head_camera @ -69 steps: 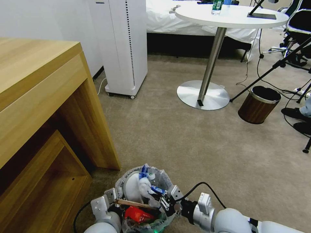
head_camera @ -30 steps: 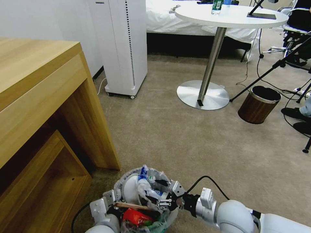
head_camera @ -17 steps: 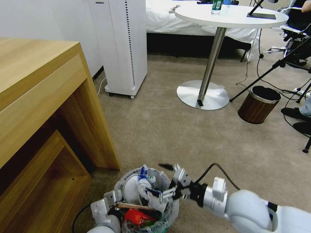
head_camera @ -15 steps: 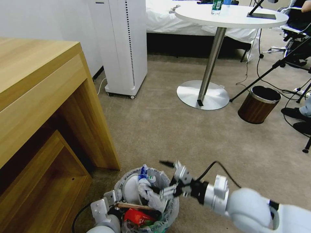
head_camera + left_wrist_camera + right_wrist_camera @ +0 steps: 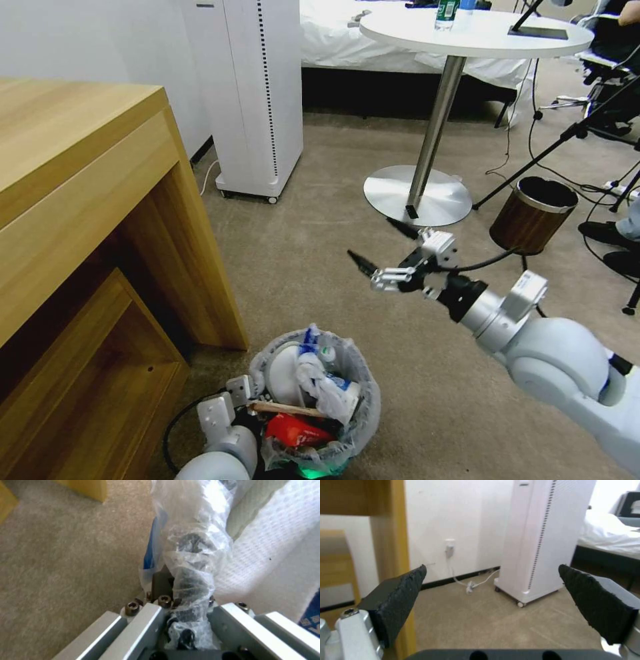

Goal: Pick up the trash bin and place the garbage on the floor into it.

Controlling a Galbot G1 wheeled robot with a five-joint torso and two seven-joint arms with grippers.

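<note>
The trash bin [image 5: 365,407], lined with crinkled clear plastic, is at the bottom centre over the beige floor [image 5: 347,280]. In it lies garbage: a white slipper [image 5: 285,377], crumpled white paper [image 5: 323,392], a red wrapper [image 5: 293,430], a thin wooden stick [image 5: 280,409] and a blue-white carton [image 5: 310,339]. My left gripper [image 5: 233,397] is shut on the bin's near-left rim. The left wrist view shows the bagged rim [image 5: 193,562] pinched in that gripper [image 5: 181,592]. My right gripper [image 5: 381,245] hangs open and empty above the floor beyond the bin, its pads [image 5: 400,597] spread wide.
A wooden desk [image 5: 100,200] with open shelves stands at the left, close to the bin. A white tower appliance [image 5: 257,93] is behind it. A round table's metal base [image 5: 417,193], a brown wood-look bin [image 5: 533,215], tripod legs and cables crowd the far right.
My right gripper has come up out of the bin and swung forward and to the right, open and empty. The bin has shifted slightly right in the left gripper's hold.
</note>
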